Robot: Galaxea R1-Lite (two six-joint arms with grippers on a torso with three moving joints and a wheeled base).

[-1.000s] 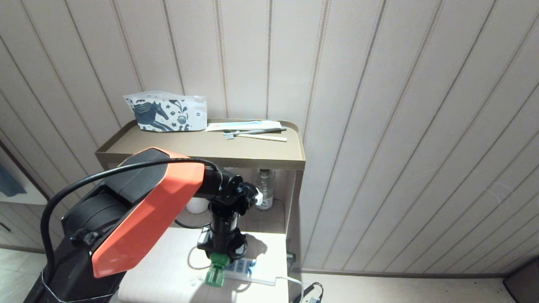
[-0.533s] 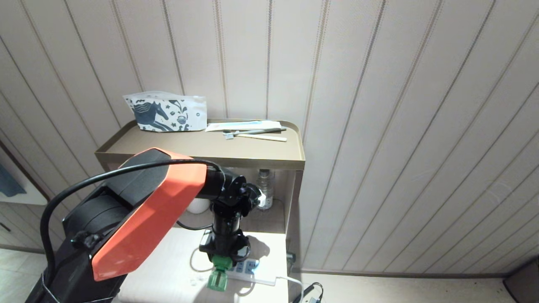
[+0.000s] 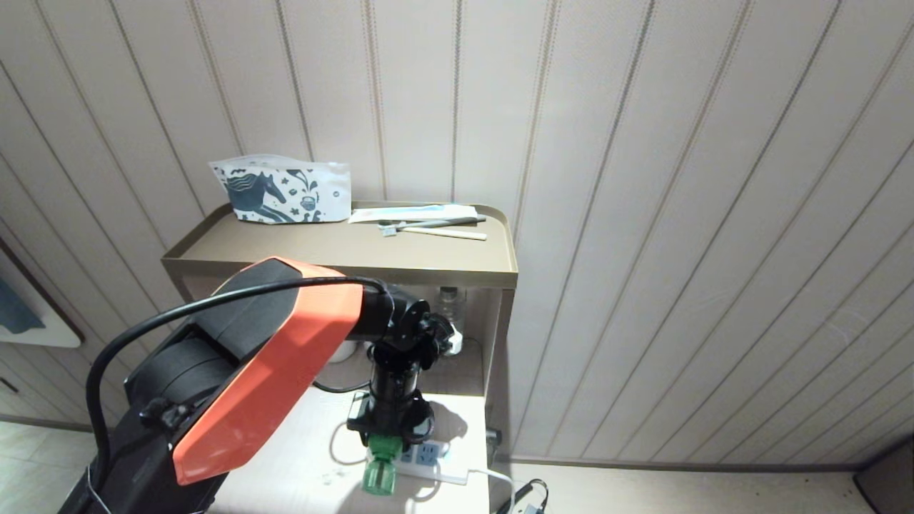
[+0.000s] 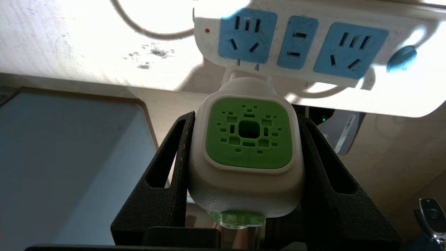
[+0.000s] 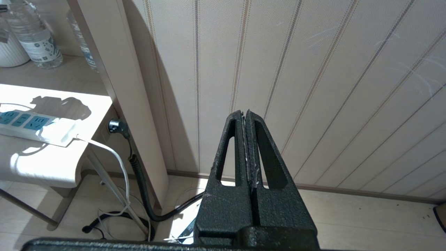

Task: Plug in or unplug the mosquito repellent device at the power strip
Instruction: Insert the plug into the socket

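Note:
My left gripper (image 3: 389, 432) points down over the white side table, shut on the mosquito repellent device (image 3: 380, 467). The left wrist view shows the black fingers (image 4: 174, 160) pressing both sides of the device's (image 4: 249, 139) white-and-green head, with the green bottle towards the wrist. Its two metal prongs (image 4: 238, 62) reach the near edge of the power strip (image 4: 348, 14), short of the slots of the end socket face (image 4: 246, 33). The strip (image 3: 432, 457) lies flat on the table with its sockets empty. My right gripper (image 5: 245, 113) is shut and parked, facing the panelled wall.
The side table (image 3: 285, 464) stands before a brown shelf unit (image 3: 343, 250) carrying a printed pouch (image 3: 282, 189) and toothbrushes (image 3: 435, 228). Water bottles (image 5: 33, 38) and a white mug (image 5: 10, 55) stand in the lower shelf. Cords (image 5: 136, 181) hang beside the table's right edge.
My left arm has shifted a little to the right with the device, which now hangs closer to the strip's sockets. The right arm has not moved.

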